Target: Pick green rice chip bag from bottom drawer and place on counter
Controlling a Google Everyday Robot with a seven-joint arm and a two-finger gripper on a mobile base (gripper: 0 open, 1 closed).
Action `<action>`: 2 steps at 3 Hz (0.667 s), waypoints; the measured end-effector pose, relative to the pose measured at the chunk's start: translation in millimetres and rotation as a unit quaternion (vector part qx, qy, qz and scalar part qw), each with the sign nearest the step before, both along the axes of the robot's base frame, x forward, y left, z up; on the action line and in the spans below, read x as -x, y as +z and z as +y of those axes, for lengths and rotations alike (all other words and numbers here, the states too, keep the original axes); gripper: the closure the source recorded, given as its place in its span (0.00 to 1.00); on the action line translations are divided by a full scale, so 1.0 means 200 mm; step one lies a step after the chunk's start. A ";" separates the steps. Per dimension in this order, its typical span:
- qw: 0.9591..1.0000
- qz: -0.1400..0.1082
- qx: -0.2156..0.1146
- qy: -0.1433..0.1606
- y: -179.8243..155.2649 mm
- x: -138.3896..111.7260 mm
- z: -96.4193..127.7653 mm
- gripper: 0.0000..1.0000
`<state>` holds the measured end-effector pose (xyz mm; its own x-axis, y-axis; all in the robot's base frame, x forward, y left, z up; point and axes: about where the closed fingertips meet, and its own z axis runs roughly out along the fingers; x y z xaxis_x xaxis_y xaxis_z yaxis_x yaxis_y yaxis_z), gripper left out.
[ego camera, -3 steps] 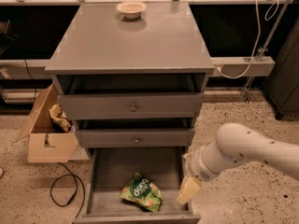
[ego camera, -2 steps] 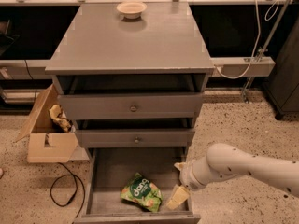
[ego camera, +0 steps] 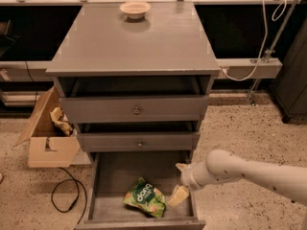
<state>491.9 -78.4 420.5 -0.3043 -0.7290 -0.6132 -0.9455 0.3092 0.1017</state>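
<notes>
The green rice chip bag (ego camera: 145,197) lies flat on the floor of the open bottom drawer (ego camera: 114,176), near its front. My gripper (ego camera: 179,181) reaches in from the right on a white arm and sits inside the drawer at its right side, just right of the bag. Its fingers are open, the lower fingertip (ego camera: 177,195) close to the bag's right edge, and it holds nothing. The grey counter (ego camera: 134,44) tops the cabinet above.
A small cream bowl (ego camera: 135,8) stands at the back of the counter. The two upper drawers (ego camera: 136,110) stick out slightly. A cardboard box (ego camera: 48,145) with crumpled yellowish paper (ego camera: 61,120) sits on the floor at the left, a black cable (ego camera: 67,195) beside it.
My gripper has moved left and lower into the bottom drawer, closer to the bag. The bag has not moved.
</notes>
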 end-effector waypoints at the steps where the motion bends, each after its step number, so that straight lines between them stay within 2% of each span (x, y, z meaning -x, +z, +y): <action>1: 1.000 -0.004 -0.026 0.008 -0.29 -0.12 0.09 0.00; 2: 0.998 0.020 -0.052 -0.003 -0.67 -0.21 0.23 0.00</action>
<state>532.9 -32.8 287.2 -0.3348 -0.6595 -0.6731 -0.9381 0.3007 0.1720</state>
